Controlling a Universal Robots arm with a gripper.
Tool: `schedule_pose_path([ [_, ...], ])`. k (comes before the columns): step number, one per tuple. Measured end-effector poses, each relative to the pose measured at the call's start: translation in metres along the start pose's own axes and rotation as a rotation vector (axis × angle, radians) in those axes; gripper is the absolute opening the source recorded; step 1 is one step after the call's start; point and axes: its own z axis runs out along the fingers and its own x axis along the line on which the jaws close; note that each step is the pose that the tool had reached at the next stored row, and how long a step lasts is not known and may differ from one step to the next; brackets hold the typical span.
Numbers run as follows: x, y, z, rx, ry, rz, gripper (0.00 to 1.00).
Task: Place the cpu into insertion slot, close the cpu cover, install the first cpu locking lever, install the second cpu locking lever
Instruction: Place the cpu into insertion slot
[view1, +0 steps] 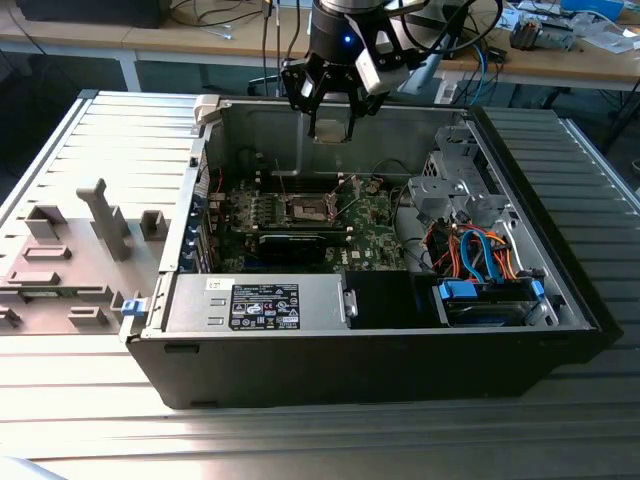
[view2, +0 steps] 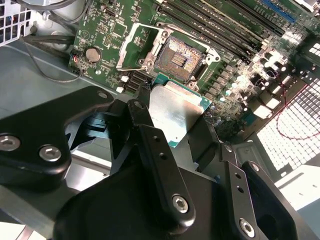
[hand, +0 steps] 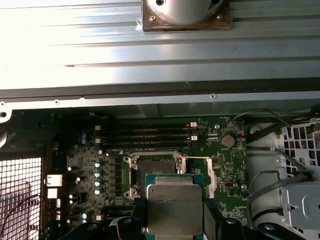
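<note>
Cpu (view2: 175, 112) (hand: 175, 207) is clamped flat between the gripper's (view2: 172, 125) (hand: 175, 220) two black fingers, one on each of two opposite edges, silver face toward both wrist cameras. It hangs in the air, apart from the green board (view1: 375, 235), well above the slot (view2: 181, 56) (hand: 152, 165). The slot lies bare near the middle of the board, its dark centre uncovered, beside the long memory slots (hand: 145, 136). The cover (hand: 211, 177) is swung open and stands at one edge of the slot. In the exterior view the gripper (view1: 331, 128) hovers over the far wall of the open case (view1: 350, 370), which lies on the ribbed metal table (view1: 100, 420).
</note>
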Motion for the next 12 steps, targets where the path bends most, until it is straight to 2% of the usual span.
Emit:
schedule_pose_path([
  [12, -0.0001, -0.0002, 0.0027, 0.0, 0.0, 0.0, 0.54],
])
